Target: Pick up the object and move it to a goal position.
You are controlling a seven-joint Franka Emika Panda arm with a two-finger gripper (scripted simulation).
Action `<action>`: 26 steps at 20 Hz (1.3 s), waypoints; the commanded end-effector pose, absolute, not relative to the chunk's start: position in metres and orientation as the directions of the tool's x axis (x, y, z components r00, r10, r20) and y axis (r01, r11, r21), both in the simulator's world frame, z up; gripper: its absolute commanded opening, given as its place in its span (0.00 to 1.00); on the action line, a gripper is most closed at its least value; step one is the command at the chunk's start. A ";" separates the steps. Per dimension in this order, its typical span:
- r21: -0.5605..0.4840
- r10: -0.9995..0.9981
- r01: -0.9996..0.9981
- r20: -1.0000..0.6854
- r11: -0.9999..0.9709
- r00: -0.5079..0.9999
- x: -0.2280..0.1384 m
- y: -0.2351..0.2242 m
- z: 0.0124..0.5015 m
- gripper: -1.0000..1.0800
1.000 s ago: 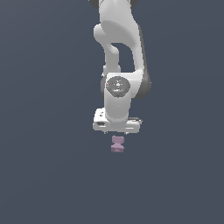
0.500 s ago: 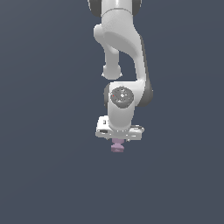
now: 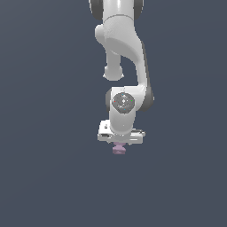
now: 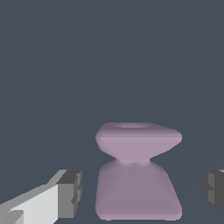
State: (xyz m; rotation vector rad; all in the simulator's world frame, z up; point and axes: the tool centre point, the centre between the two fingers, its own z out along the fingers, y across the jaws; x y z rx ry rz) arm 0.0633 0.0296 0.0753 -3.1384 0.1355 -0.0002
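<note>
The object (image 3: 118, 150) is a small pale pinkish-purple spool with a narrow waist. In the exterior view it peeks out just under the white hand of my gripper (image 3: 119, 143), which hangs straight above it. Only the object's lower part shows there. In the wrist view the object (image 4: 136, 144) fills the space between my two dark fingertips (image 4: 70, 192). A gap shows on each side of it, and neither pad touches it. My gripper (image 4: 141, 189) is open around the object.
A plain dark blue-grey ground (image 3: 48, 177) surrounds the arm and the object. The white arm (image 3: 122, 48) rises upward out of the exterior view.
The hand has come down over the object. It hung above the spool a second ago and now covers its upper part. The object has stayed in place.
</note>
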 end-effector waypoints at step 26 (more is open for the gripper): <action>0.000 -0.087 -0.087 0.000 -0.996 0.996 0.061 0.021 0.043 0.00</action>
